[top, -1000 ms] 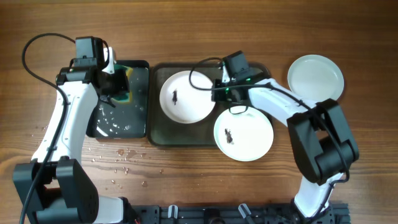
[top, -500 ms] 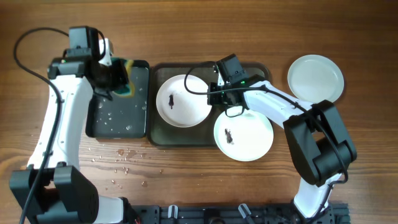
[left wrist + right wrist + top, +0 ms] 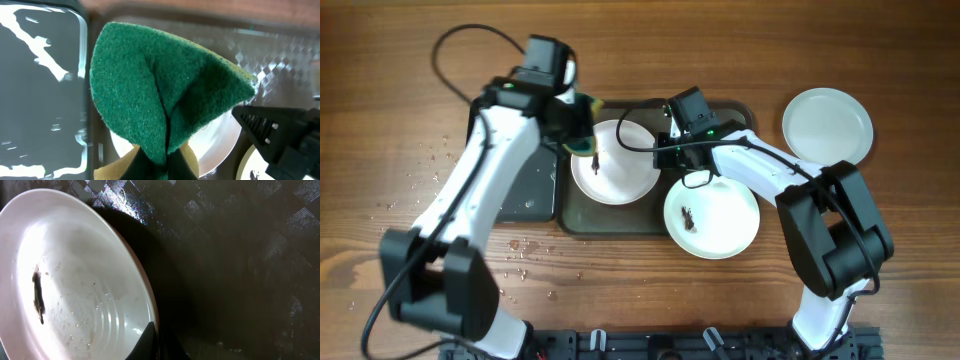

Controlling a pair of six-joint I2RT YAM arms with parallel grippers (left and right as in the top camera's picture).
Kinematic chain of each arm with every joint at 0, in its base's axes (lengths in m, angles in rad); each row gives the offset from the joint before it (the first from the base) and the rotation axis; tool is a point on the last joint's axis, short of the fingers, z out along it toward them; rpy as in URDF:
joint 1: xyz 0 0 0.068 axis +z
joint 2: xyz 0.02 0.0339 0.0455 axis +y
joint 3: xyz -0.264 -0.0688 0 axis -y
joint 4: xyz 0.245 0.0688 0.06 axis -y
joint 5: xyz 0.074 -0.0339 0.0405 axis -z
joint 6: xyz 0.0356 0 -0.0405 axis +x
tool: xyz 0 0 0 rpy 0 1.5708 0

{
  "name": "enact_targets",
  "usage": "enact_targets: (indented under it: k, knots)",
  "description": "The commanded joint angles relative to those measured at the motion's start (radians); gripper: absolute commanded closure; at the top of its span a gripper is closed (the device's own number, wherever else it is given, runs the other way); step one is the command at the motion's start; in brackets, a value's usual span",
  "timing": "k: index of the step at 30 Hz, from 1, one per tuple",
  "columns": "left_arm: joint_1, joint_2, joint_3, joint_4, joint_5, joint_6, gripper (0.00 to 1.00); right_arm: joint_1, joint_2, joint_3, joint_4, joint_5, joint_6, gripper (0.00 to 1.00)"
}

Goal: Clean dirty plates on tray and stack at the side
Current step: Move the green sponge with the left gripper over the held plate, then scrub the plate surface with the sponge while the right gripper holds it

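Note:
A white plate with a black smear lies on the left part of the dark tray. My right gripper is shut on this plate's right rim. My left gripper is shut on a folded green and yellow sponge and holds it over the plate's upper left rim. A second smeared plate overlaps the tray's lower right edge. A third plate, clean and faintly bluish, lies on the table at the far right.
A smaller glossy black tray with water on it lies left of the dark tray; it also shows in the left wrist view. Water drops speckle the table below it. Cables loop above both arms.
My left arm has swung right with the sponge, from over the black tray to the smeared plate's upper left rim. The right gripper has stayed on the plate's rim.

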Motion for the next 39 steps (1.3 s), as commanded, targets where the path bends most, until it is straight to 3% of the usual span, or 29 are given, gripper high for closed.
enact_targets:
  k: [1,20,39]
  knots:
    - [-0.048,0.080,0.016,0.010,-0.006,-0.032,0.96,-0.002,0.012,-0.012,0.004,0.021,0.013,0.96]
    - [-0.053,0.166,-0.034,0.025,-0.011,-0.057,0.96,-0.002,0.012,-0.012,0.004,0.021,0.014,0.96]
    - [-0.053,0.172,-0.294,0.271,-0.035,-0.154,0.96,-0.002,0.012,-0.012,0.008,0.021,0.004,0.96]
